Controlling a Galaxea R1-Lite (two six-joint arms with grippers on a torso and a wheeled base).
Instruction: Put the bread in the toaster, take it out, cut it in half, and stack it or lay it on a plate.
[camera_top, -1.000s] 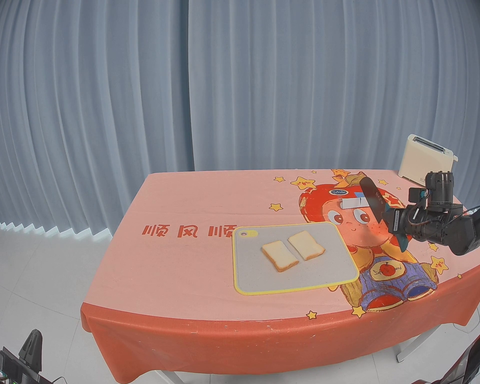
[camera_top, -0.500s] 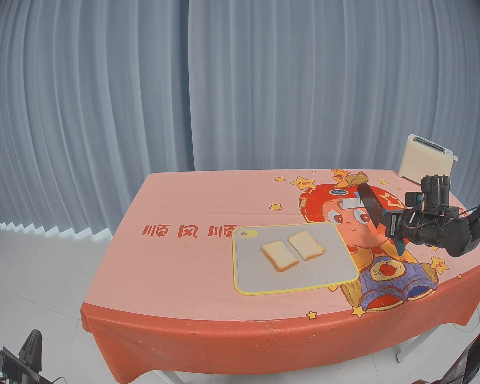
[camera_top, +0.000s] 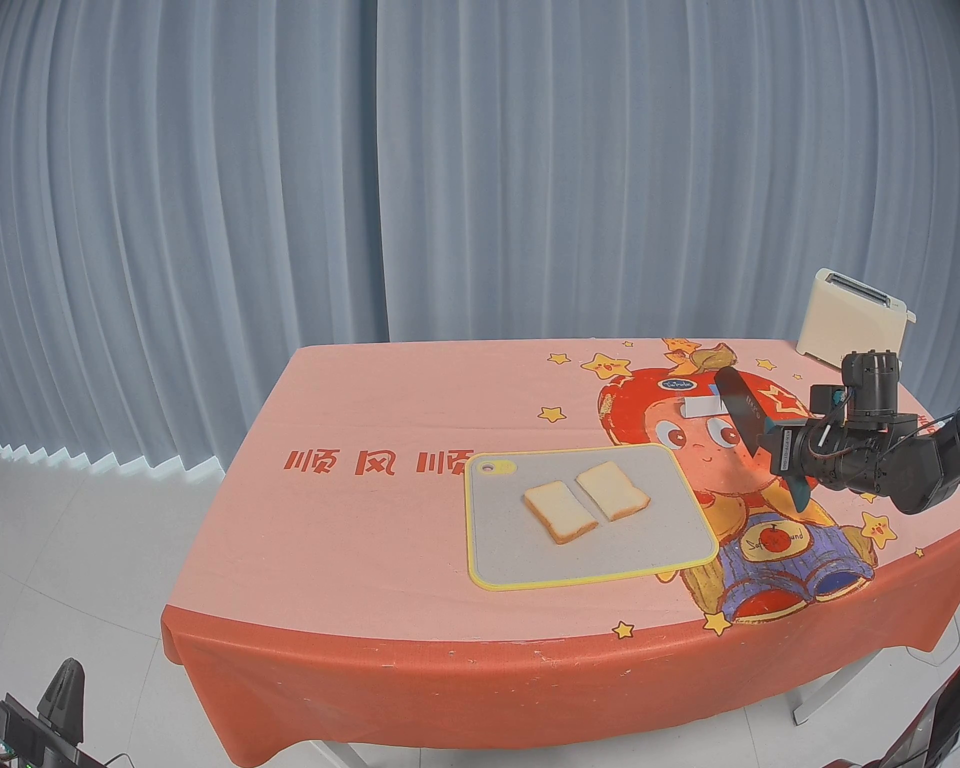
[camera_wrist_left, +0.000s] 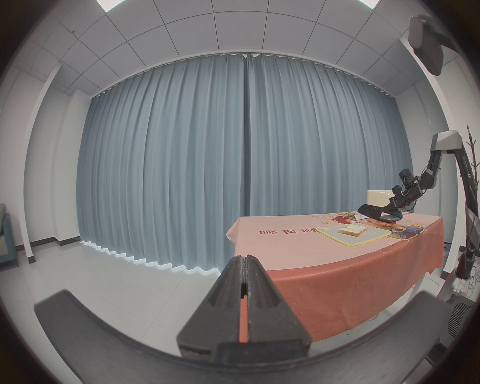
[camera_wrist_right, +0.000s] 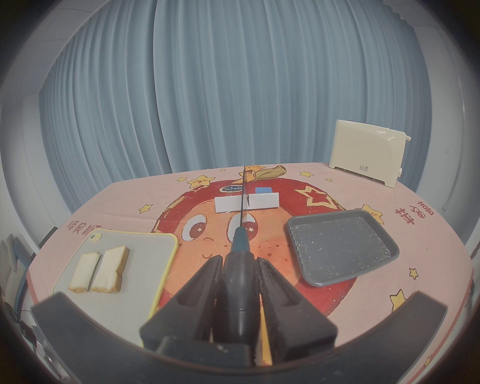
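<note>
Lowered slightly from 1 s ago, the right gripper (camera_wrist_right: 239, 265) clamps the knife (camera_top: 742, 405) by its handle, dark blade on edge above the table. Low off the table's left, the left gripper (camera_wrist_left: 243, 265) has its fingers pressed together. Red characters (camera_top: 380, 462) mark the tablecloth (camera_top: 350, 560). On the grey, yellow-rimmed cutting board (camera_top: 500, 545) lie 2 bread halves (camera_top: 559, 511) (camera_top: 612, 490), pale with browned crusts, flat, side by side. Rightward sit a grey tray (camera_wrist_right: 340, 245) and a cream toaster (camera_top: 850, 318) bearing small dark print.

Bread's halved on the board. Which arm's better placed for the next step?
Right. The right end effector is shut on the knife above the table near the white holder, so it likely parks that first. The left end effector is shut, low, off the table.
</note>
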